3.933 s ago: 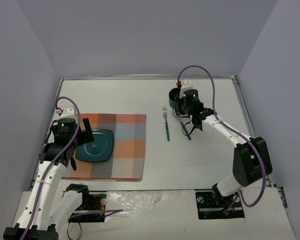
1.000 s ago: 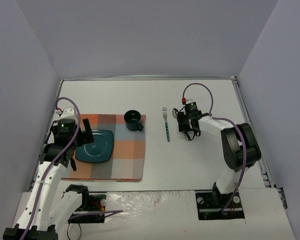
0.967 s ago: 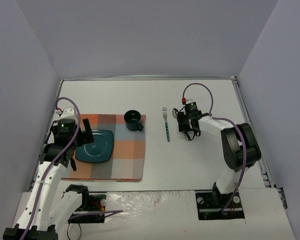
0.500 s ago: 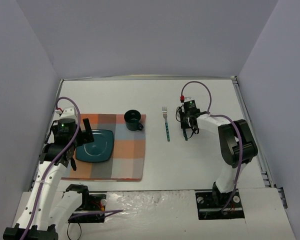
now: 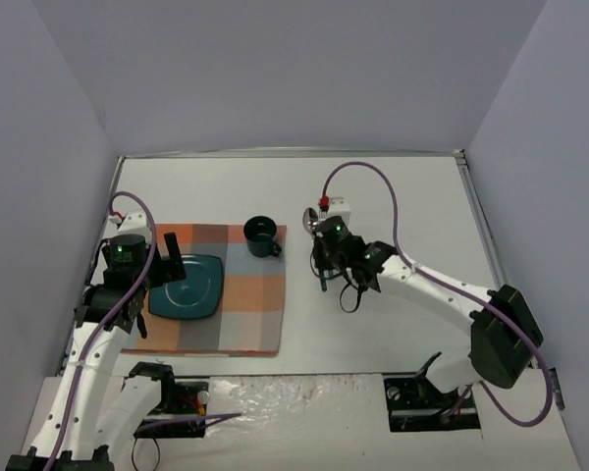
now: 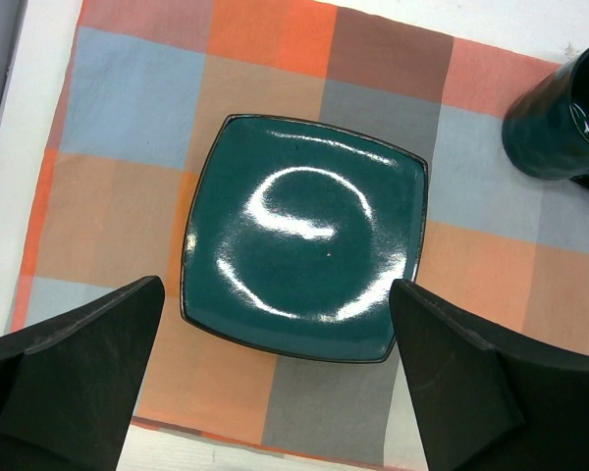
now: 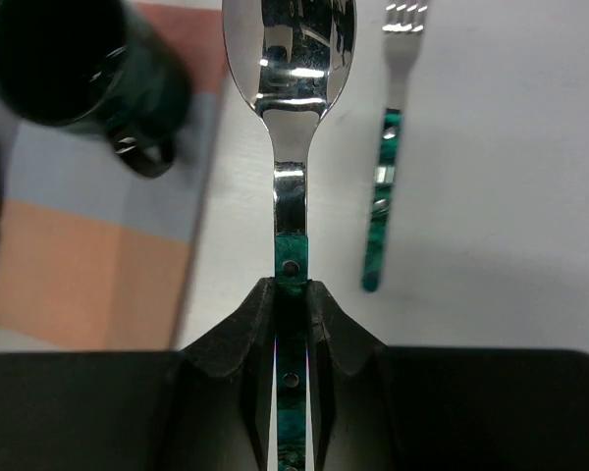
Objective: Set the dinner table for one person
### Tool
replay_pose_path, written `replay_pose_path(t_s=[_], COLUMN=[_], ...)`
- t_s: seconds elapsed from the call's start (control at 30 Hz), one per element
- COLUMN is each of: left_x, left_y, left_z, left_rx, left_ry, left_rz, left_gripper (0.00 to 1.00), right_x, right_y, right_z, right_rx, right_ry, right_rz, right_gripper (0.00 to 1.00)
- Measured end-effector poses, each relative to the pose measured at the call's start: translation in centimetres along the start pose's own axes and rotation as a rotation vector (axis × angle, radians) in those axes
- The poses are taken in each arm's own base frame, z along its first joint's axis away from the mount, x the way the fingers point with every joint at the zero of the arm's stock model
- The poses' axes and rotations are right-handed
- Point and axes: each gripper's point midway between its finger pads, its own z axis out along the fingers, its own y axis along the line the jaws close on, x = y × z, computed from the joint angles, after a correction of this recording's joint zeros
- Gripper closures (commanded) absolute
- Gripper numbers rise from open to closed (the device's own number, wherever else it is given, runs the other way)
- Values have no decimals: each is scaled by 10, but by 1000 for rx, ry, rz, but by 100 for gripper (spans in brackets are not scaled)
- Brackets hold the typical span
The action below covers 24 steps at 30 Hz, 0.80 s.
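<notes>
The white bench (image 5: pixel 402 186) fills the floor of the enclosure and carries everything in view. On its left part lies a checked placemat (image 5: pixel 245 309) with a square teal plate (image 6: pixel 304 250) on it and a dark teal mug (image 5: pixel 262 235) at its far right corner. The left arm's jaws stand spread wide above the plate, one finger (image 6: pixel 69 378) at each side of it, gripping nothing. The right arm's jaws are pinched tight on the teal handle of a spoon (image 7: pixel 290 147), whose shiny bowl points away from the arm's base. In the right wrist view the spoon sits between the mug and a teal-handled fork (image 7: pixel 386 167) that lies flat on the bare bench.
</notes>
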Motion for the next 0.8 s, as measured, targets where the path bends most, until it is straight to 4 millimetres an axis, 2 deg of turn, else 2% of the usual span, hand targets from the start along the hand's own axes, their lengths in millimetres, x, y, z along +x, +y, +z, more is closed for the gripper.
replay_pose_path(t_s=[0.1, 0.3, 0.47, 0.6, 0.8], left_x=[-1, -2, -4, -6, -8], left_y=[0, 2, 4, 6, 6], left_z=[-1, -2, -5, -7, -10], left_rx=[3, -5, -17, -21, -21], left_ry=[-5, -13, -31, -43, -57], left_rz=[1, 1, -2, -4, -8], left_gripper=[3, 3, 3, 3, 3], right_x=[14, 56, 69, 89, 111], right_y=[32, 101, 147, 159, 161], right_z=[-14, -34, -24, -5, 18], right_rx=[-23, -77, -79, -42, 25], right_ry=[-5, 44, 66, 101, 133], right_rz=[30, 49, 100, 119, 150], right_gripper=[100, 100, 100, 100, 100])
